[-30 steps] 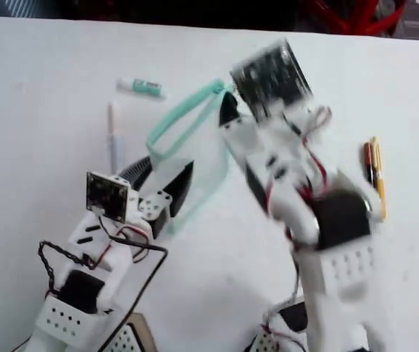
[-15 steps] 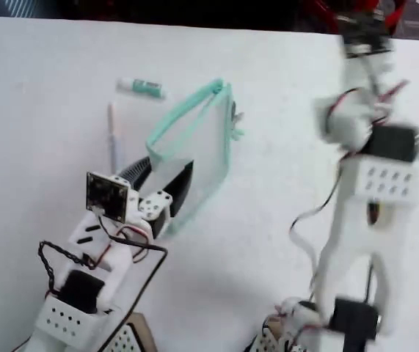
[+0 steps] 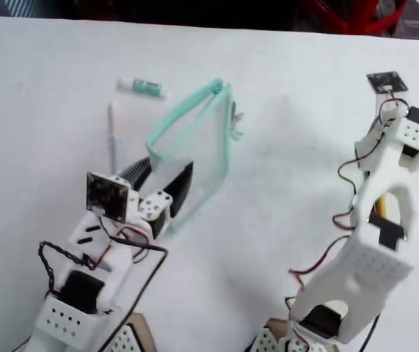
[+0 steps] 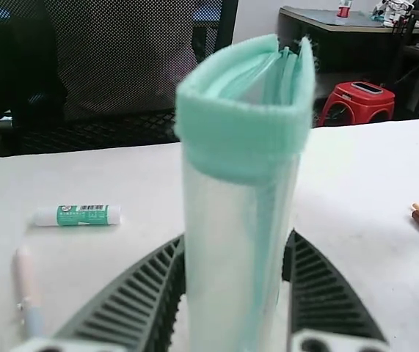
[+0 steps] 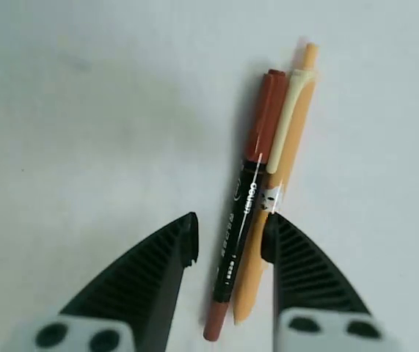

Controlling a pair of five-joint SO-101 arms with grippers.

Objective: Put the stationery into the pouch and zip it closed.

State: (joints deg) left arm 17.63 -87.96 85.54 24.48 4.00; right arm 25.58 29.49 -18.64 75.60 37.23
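right wrist view: right gripper (image 5: 230, 227), jaws apart astride pens (image 5: 262, 158); left gripper (image 4: 236, 243) tight on pouch (image 4: 238, 132)

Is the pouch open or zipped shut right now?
Open. The pouch shows its teal rim spread into a loop, a gap between its sides; the left hand clamps its clear body.

worktop (image 3: 48, 59): plain white. pouch (image 3: 194, 147): clear body, mint-green trim and zip band. glue stick (image 3: 141, 87), far left: white with a green label. white pen (image 3: 111, 139) near it: all pale. On the right, marker (image 5: 246, 198): black barrel, red-brown ends; orange pen (image 5: 286, 158) has a cream clip. left tool (image 4: 235, 242) and right tool (image 5: 230, 224): dark grey, ribbed; white housings. Arm wiring (image 3: 345, 172): red and black. Behind: black mesh chair (image 4: 106, 51), red stool (image 4: 352, 99).
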